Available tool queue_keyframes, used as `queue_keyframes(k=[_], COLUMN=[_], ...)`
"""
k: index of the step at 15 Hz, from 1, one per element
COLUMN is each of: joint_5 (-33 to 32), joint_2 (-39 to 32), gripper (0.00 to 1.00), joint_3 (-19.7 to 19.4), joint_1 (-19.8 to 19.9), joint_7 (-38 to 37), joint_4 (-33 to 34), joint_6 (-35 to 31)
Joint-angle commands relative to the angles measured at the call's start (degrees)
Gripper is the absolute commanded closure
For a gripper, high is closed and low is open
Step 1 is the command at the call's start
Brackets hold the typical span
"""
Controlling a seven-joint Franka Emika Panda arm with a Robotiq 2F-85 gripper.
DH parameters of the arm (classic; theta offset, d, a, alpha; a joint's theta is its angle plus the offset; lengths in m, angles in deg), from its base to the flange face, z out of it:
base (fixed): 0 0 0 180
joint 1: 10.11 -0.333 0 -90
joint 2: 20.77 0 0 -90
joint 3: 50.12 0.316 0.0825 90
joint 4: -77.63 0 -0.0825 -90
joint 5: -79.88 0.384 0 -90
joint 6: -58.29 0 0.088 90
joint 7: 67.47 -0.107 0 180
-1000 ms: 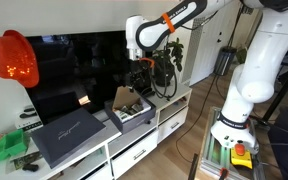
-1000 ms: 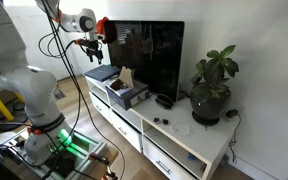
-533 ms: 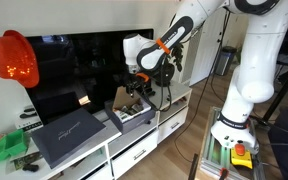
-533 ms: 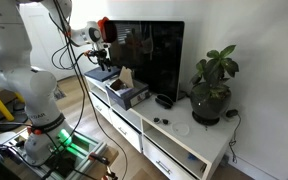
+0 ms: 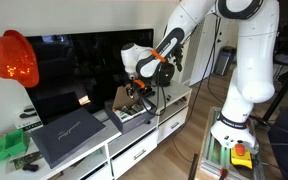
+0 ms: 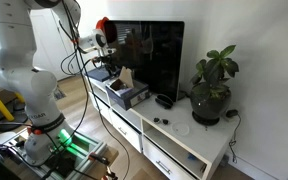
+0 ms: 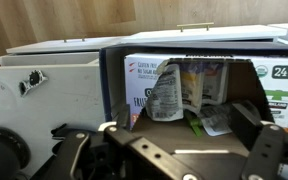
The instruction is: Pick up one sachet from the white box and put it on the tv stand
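**Open gripper poised over the sachet box**

In an exterior view, a green object (image 5: 8, 148) lies at the far left end of the tv stand (image 5: 134, 153), with an orange hat (image 5: 12, 58) on the wall above it. To the right, a flat dark grey case (image 5: 69, 134) rests on the stand in front of the black television (image 5: 79, 70).

Right of the case stands the dark grey box (image 5: 136, 117). Its outer sides are dark, and its tan lid is raised at the left. In the wrist view the box is seen to be filled with sachets (image 7: 169, 90). These are printed paper packets standing on edge. One crumpled packet leans at the front and others are packed behind it.

The gripper (image 5: 136, 93) is held directly above the box, near its open top. In the wrist view the gripper (image 7: 182, 130) is seen with its two dark fingers (image 7: 246, 122) spread wide. Nothing is clamped between them, and the sachets lie just beyond the fingertips. Whether a finger touches the box rim cannot be told.

In the other exterior angle, the gripper (image 6: 104, 66) hangs over the left part of the stand (image 6: 184, 146). The box (image 6: 130, 97) sits just beneath it, and a potted plant (image 6: 212, 85) stands well apart at the right.
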Motion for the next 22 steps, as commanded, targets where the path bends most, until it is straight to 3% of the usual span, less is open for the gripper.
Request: queue_keyframes(k=[1, 12, 16, 17, 18, 21, 22], joint_5=[-0.6, -0.8, -0.5, -0.3, -0.2, -0.1, 0.2], joint_2=[-4.6, -15.6, -19.0, -19.7, -20.5, -22.5, -23.1], gripper=[0.00, 0.01, 0.11, 0.20, 0.20, 0.40, 0.35], joint_3=[-2.0, -5.8, -7.9, -8.2, -8.6, -9.4, -9.5], joint_1=[-1.2, -4.5, -6.0, -6.2, -6.5, -7.3, -7.5], joint_7=[-1.0, -2.8, -3.4, -3.4, -3.4, -3.5, -3.4], joint_4=[4.1, 10.8, 13.0, 13.5, 14.1, 15.6, 16.1], joint_6=[0.6, -2.9, -4.6, -4.8, -5.1, -6.0, -5.9])
